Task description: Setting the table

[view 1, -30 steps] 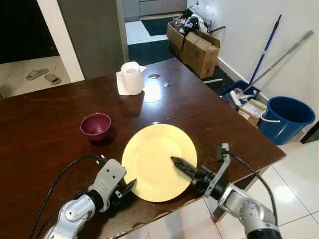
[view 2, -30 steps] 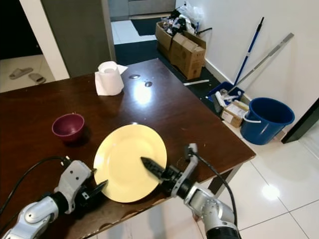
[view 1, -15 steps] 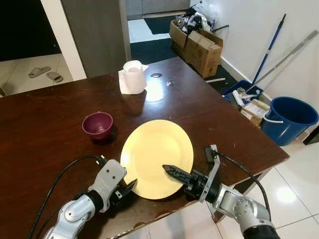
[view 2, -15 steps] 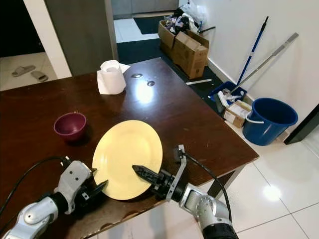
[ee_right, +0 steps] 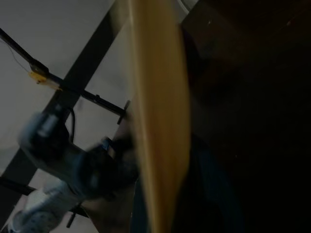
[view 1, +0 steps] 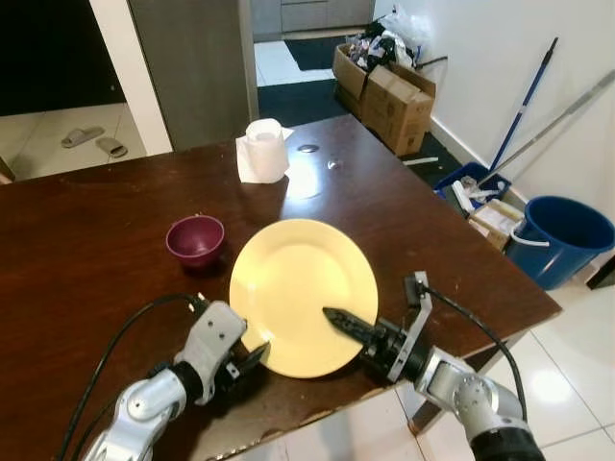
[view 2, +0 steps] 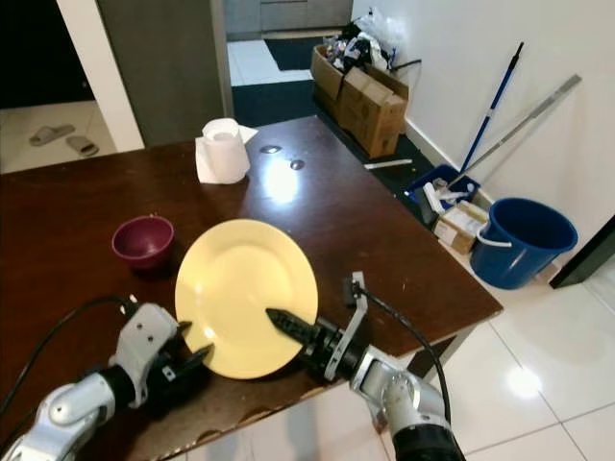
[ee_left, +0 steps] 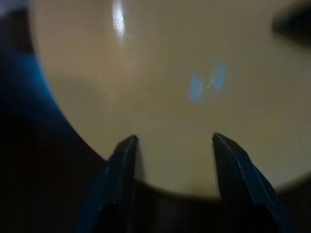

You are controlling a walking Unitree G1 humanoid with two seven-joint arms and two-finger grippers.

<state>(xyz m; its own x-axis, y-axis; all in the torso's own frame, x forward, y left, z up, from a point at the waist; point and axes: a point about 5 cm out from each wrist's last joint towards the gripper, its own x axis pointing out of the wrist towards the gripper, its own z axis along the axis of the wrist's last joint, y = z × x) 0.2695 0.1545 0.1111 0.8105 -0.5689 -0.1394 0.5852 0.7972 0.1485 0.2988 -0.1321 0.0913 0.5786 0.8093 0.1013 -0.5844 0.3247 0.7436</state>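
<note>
A yellow plate is held up near the front edge of the dark wooden table. My right gripper is shut on the plate's near right rim, with one black finger lying over the top; the right wrist view shows the plate edge-on. My left gripper is open at the plate's near left rim, and its fingers straddle that edge in the left wrist view. A purple bowl stands just left of the plate, beyond the left gripper.
A paper towel roll stands at the table's far side. Off the right edge, on the floor, are a blue bucket, cardboard boxes and leaning mop handles. The table's front edge is close below both grippers.
The plate has moved a little farther in above the table and toward the bowl, with the right gripper on it. The camera has shifted slightly.
</note>
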